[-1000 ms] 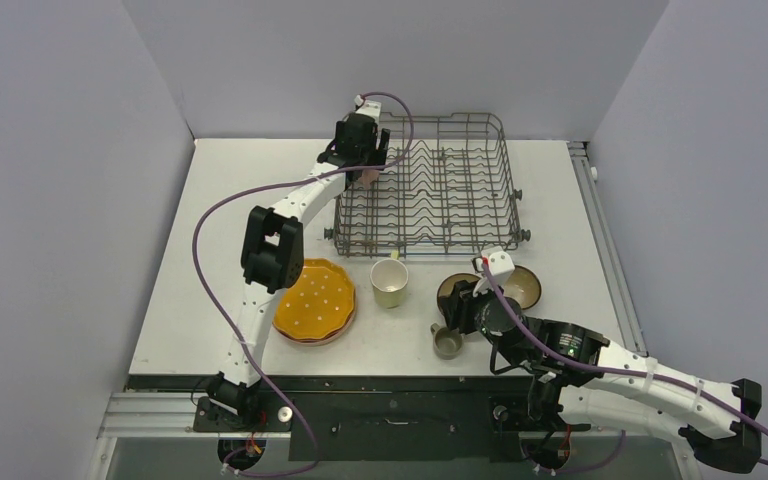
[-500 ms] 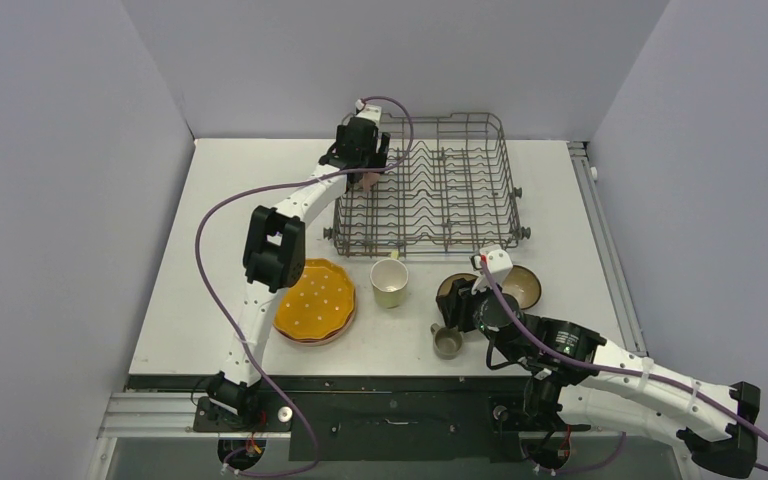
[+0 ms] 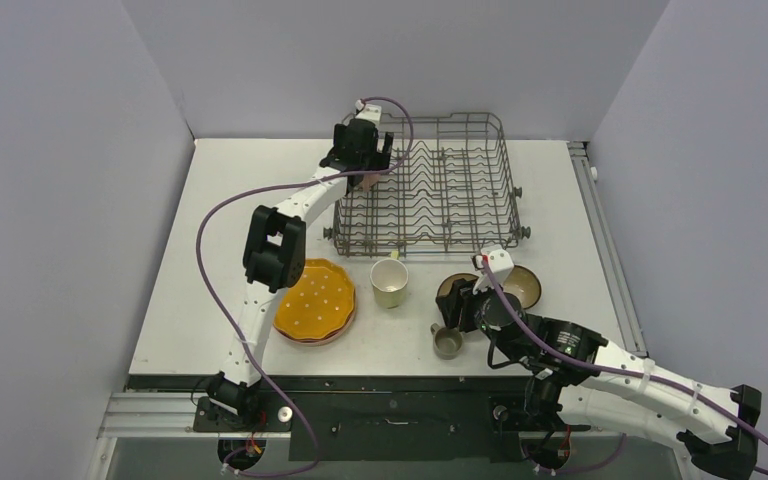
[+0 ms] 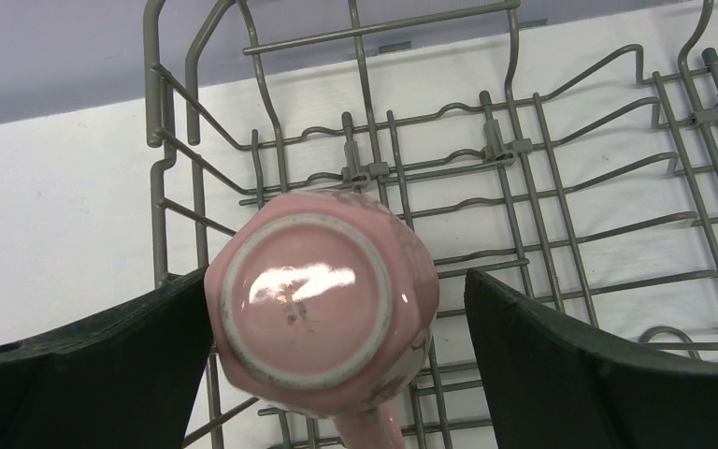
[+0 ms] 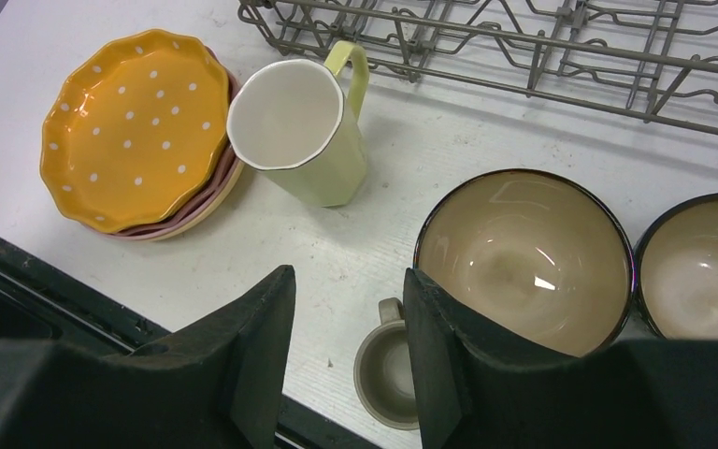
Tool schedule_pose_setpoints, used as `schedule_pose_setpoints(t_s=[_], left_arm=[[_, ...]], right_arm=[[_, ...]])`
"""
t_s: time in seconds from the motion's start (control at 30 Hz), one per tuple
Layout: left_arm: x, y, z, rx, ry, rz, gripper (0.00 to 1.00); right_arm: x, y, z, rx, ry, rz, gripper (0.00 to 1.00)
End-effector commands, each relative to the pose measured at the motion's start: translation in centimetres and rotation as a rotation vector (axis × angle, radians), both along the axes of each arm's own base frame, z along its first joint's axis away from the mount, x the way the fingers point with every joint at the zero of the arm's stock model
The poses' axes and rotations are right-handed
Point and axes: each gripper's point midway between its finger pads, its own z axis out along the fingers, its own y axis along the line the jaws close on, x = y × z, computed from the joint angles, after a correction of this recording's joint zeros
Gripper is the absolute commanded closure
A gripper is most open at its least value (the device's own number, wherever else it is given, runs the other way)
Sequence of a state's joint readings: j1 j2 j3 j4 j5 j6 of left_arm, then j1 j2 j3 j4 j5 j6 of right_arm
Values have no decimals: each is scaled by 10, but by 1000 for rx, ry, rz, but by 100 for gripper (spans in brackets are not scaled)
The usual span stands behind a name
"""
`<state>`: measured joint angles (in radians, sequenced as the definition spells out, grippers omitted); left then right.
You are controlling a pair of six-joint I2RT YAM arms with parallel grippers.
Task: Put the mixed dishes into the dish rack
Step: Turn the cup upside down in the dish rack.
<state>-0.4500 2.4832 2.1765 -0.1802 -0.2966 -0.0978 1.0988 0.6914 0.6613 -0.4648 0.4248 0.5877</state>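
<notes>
The pink mug (image 4: 313, 299) stands upside down in the far left corner of the dish rack (image 4: 561, 187). My left gripper (image 4: 337, 281) is open around it, with a clear gap on the right side. From above, the left gripper (image 3: 365, 165) hangs over that corner of the dish rack (image 3: 505, 160). My right gripper (image 5: 349, 273) is open and holds nothing, hovering over the table near the small grey-olive cup (image 5: 385, 374). The pale yellow mug (image 5: 304, 131), the orange dotted plate (image 5: 131, 126) on the pink plate (image 5: 208, 196), and two brown bowls (image 5: 524, 257) (image 5: 701, 267) sit on the table.
The rack's near wall (image 5: 524, 56) runs just behind the yellow mug and the bowls. The table's front edge and a black rail (image 3: 390, 385) lie close below the grey cup (image 3: 447, 343). Grey walls enclose the table on three sides.
My left gripper's jaws have spread apart, freeing the pink mug in the rack. My right gripper has widened a little.
</notes>
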Motion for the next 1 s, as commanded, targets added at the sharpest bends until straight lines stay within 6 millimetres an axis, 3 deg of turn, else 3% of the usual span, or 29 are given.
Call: schedule_pose_setpoints(t_s=[0.0, 0.37, 0.63, 0.97], left_arm=[[5, -3, 79, -69, -158, 6, 3], [-4, -7, 104, -33, -195, 2, 4], [-16, 2, 126, 6, -227, 19, 4], [-44, 1, 154, -23, -233, -1, 4]], right_arm=[[1, 0, 12, 41, -17, -2, 57], [-2, -4, 18, 60, -18, -4, 56], [-3, -8, 25, 32, -12, 1, 53], [-3, -12, 32, -15, 8, -12, 52]])
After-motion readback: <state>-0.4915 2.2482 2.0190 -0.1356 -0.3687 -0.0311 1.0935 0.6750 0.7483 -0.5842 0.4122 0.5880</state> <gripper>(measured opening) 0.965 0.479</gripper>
